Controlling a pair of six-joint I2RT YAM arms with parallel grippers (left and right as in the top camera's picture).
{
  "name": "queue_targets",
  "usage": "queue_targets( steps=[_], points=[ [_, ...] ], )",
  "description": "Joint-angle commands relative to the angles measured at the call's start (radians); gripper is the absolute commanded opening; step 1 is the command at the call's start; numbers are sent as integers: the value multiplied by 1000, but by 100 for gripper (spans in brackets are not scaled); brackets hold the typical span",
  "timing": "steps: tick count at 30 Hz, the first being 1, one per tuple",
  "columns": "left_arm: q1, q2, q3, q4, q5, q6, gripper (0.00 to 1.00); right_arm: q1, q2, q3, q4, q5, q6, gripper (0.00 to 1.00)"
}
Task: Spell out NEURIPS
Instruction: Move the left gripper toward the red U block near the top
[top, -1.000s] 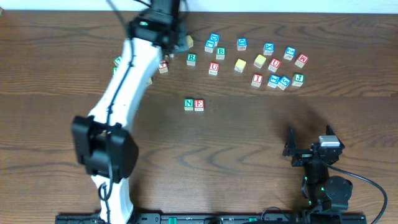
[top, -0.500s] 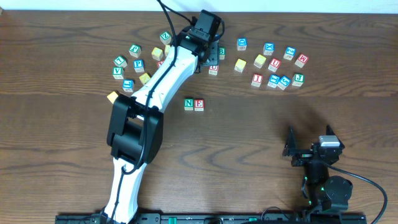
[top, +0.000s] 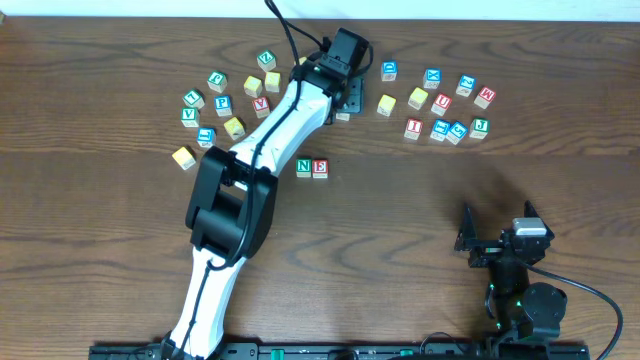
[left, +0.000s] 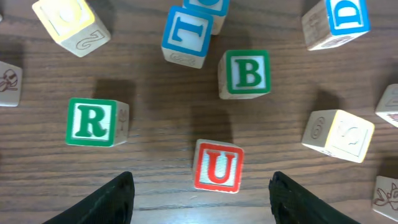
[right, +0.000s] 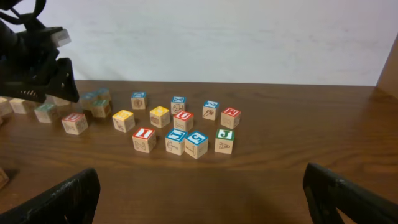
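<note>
okay, your left gripper (left: 200, 198) hangs over the far cluster with its jaws spread wide and nothing between them. the red u block (left: 217, 167) sits flat on the table (top: 400, 230) right in that gap, a touch toward the finger on the right of the wrist view. that's your third letter, so this is the one to take. the n block (top: 304, 167) and e block (top: 320, 168) are already side by side and touching at mid-table, well apart from the cluster.

now, to do this well: nudge the wrist so the u is centred between the fingers, square them to its flat sides, and come straight down. you've room here. the green r block (left: 91, 122) stands off to the left and the green b block (left: 247, 74) lies beyond the u, neither touching it, so a straight descent shouldn't clip them. the pale block (left: 339, 134) on the right looks nearest to a finger, i'd judge, so watch that side. close gently, lift clear before you travel, then set the u just right of the e, face up and reading the same way.

your right gripper (top: 498, 240) is parked at the near edge, jaws wide open, holding nothing.
</note>
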Motion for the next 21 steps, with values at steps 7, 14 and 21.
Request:
queue_targets(
  steps=[7, 14, 21],
  points=[
    [0, 2, 11, 6, -6, 10, 69, -6, -6, -1, -3, -5, 10, 99],
    [0, 2, 10, 6, -6, 18, 68, -6, -6, -1, -3, -5, 10, 99],
    [0, 2, 0, 16, -10, 18, 68, -6, -6, -1, -3, -5, 10, 99]
  ],
)
